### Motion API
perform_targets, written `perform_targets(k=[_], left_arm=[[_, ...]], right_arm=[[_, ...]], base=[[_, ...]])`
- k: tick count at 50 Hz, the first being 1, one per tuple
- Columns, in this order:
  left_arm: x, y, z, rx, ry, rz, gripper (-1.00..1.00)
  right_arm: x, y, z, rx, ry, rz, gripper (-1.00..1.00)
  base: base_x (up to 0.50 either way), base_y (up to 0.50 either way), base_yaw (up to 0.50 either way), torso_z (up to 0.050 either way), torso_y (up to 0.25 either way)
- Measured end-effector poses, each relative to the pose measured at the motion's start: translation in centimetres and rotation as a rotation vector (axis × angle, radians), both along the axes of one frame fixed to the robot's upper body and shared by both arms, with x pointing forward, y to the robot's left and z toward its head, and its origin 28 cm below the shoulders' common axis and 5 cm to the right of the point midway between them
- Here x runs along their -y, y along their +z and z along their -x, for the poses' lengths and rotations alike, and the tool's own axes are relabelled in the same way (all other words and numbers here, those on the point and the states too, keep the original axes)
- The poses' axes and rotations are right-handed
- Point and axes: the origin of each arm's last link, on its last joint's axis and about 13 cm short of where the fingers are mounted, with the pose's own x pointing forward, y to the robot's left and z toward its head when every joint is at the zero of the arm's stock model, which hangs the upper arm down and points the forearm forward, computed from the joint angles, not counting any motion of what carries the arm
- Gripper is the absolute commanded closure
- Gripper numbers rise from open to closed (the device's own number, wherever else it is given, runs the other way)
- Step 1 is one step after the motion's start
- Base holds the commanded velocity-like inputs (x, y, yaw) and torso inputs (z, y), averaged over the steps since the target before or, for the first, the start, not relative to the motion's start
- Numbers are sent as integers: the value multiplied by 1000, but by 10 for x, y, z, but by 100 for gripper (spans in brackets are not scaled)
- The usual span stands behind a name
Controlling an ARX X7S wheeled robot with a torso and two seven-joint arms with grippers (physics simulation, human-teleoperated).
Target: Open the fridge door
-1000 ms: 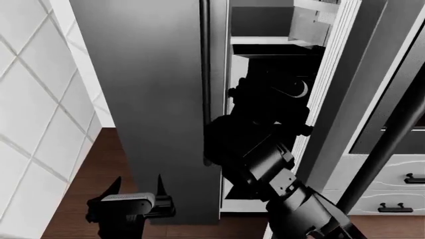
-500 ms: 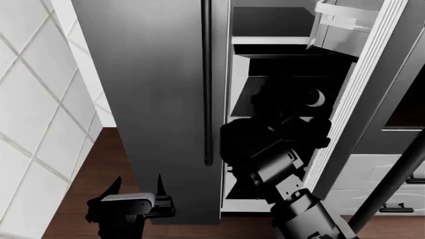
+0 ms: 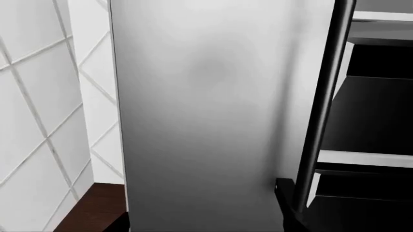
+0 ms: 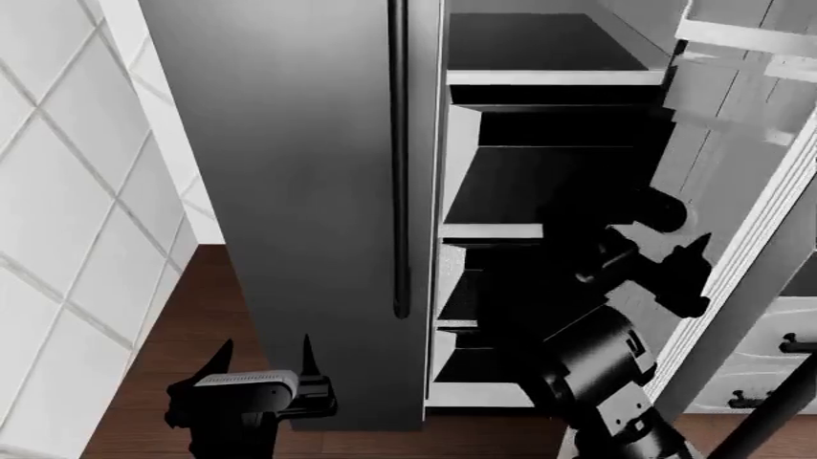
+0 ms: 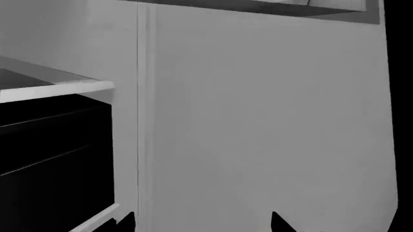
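The fridge door (image 4: 747, 143) stands swung open at the right of the head view, its white ribbed inner lining facing the shelves. A short piece of its black bar handle (image 4: 763, 426) shows at the lower right. My right gripper (image 4: 674, 251) is open, inside the opening, right at that lining. In the right wrist view the lining (image 5: 271, 106) fills the middle and right of the frame, and the right gripper (image 5: 201, 221) shows two spread fingertips (image 5: 279, 222) with nothing between them. My left gripper (image 4: 264, 356) is open, low in front of the twin steel door (image 4: 281, 191).
The twin steel door (image 3: 206, 111) stays closed, its black handle (image 3: 322, 106) along its right edge. Dark fridge shelves (image 4: 549, 182) lie between the doors. White tiled wall (image 4: 64, 239) is on the left. White drawers with black pulls (image 4: 794, 344) are at the far right.
The fridge door has swung further open to the right, showing more shelves. My right arm moved right and down with it. The left arm has not moved.
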Motion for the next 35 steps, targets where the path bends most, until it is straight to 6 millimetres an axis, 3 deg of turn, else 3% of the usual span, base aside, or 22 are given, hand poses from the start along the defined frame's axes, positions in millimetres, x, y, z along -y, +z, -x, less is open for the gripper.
perform_targets(k=[35], left_arm=[[0,-1,1,-4,1,-10,-100]], right_arm=[[92,-8,59,-35,52,-6,-100]], base=[[0,0,0,-1,0]])
